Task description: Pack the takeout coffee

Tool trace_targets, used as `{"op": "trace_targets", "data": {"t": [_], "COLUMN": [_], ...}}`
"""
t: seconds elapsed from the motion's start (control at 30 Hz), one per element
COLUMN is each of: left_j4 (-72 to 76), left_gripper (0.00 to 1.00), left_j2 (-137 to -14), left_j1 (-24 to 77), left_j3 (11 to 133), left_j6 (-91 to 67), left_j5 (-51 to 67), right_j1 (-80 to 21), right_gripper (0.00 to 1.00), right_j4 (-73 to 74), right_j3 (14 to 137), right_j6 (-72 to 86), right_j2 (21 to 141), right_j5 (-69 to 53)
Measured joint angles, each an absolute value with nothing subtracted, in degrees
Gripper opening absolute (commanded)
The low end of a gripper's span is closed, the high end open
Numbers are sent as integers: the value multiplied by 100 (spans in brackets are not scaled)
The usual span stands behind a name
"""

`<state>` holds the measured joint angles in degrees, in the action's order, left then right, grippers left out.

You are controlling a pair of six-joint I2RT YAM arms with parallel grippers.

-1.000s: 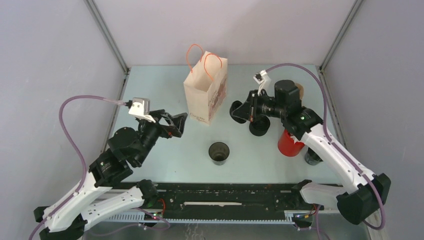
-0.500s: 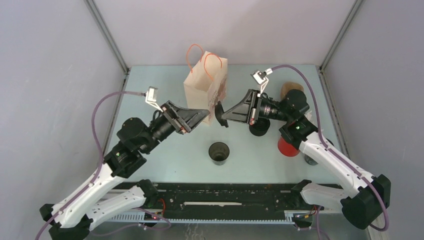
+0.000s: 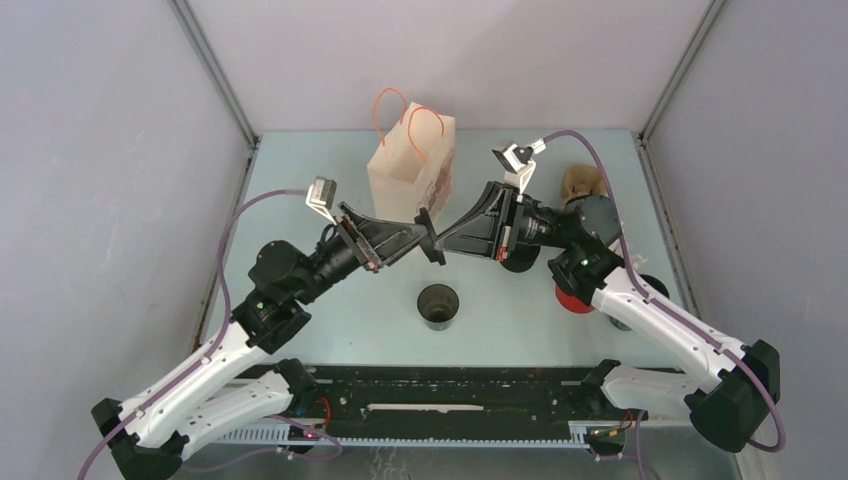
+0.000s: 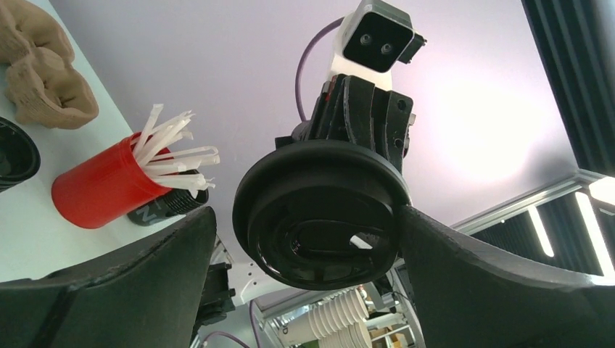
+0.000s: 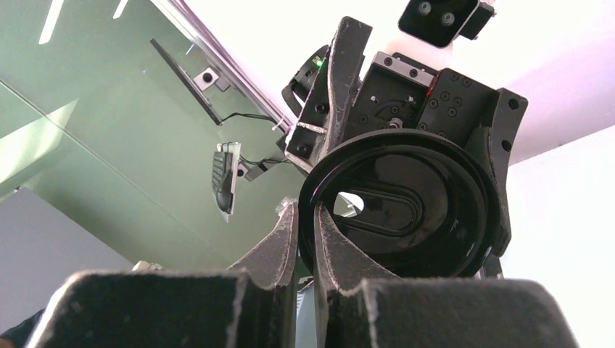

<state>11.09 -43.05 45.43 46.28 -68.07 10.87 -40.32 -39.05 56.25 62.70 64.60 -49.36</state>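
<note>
Nearest the arm bases, the takeout coffee stands upright and uncovered on the surface, probably left bare so a lid can go on before packing. Above and just behind it the 2 arms meet. The right end effector pinches the rim of a black lid held on edge, apparently offering it across. The left end effector is spread wide, its fingers flanking the lid, which suggests a handover; contact cannot be told. The cup sits below both, held by neither. Farther back stands the open paper bag, likely the destination, with the red cup and brown carrier to the right.
</note>
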Motion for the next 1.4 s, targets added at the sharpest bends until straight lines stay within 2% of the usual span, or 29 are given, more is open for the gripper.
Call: {"op": "trace_targets", "data": {"t": [0.5,1.03,1.13,1.4], "left_j4": [1319,1297,1321,1253], "left_gripper": [100,99,95,74], "left_j2": [-4119,-4163,-4145,-4082], "left_j1": [4534,4528,4528,4528], "left_j3": [4348,4348,4348,4348], "left_j6": [-7002,-6947,-6947,-6845], "left_j5": [1280,1284,1282,1219], "right_j1": [-4058,-4152,-4209,-4217], "right_gripper": [2,1,1,3], "right_j4": [-3214,-3277,-3371,-3603], "right_j3": [5616,5612,5559,5537], "right_j6": [5699,5736,5784,5953], "right_j2": [6329,6410,6410,6407], "right_j5": [-4543,-4552,-4543,-4486]}}
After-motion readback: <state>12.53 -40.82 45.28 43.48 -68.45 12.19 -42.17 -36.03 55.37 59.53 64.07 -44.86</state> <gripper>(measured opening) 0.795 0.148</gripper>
